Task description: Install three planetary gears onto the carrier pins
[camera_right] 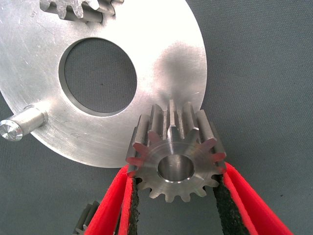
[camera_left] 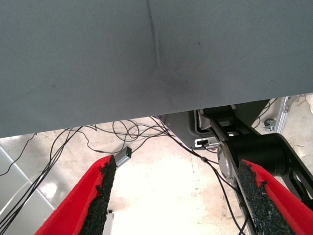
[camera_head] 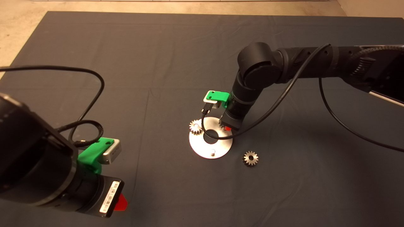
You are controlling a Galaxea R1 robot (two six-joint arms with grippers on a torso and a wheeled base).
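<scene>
The white disc (camera_head: 221, 145) lies mid-mat with its carrier pins. One planetary gear (camera_head: 195, 126) sits on the disc's left pin. The near pin (camera_head: 213, 153) stands bare. A second gear (camera_head: 250, 158) lies loose on the mat to the disc's right. My right gripper (camera_head: 224, 127) hangs over the disc's far right edge. In the right wrist view it (camera_right: 177, 170) is shut on a third gear (camera_right: 176, 152) at the disc's rim (camera_right: 161, 58). The bare pin (camera_right: 22, 125) and the seated gear (camera_right: 78, 10) also show there. The third pin is hidden. My left gripper (camera_left: 177, 166) is parked open at the lower left.
The dark mat (camera_head: 157, 63) covers the table. The right wrist camera's black cable (camera_head: 206, 134) loops over the disc's centre hole. The left arm's cable (camera_head: 91, 94) arcs over the mat's left side. Past the mat's edge, the left wrist view shows floor cables and a black machine base (camera_left: 254, 152).
</scene>
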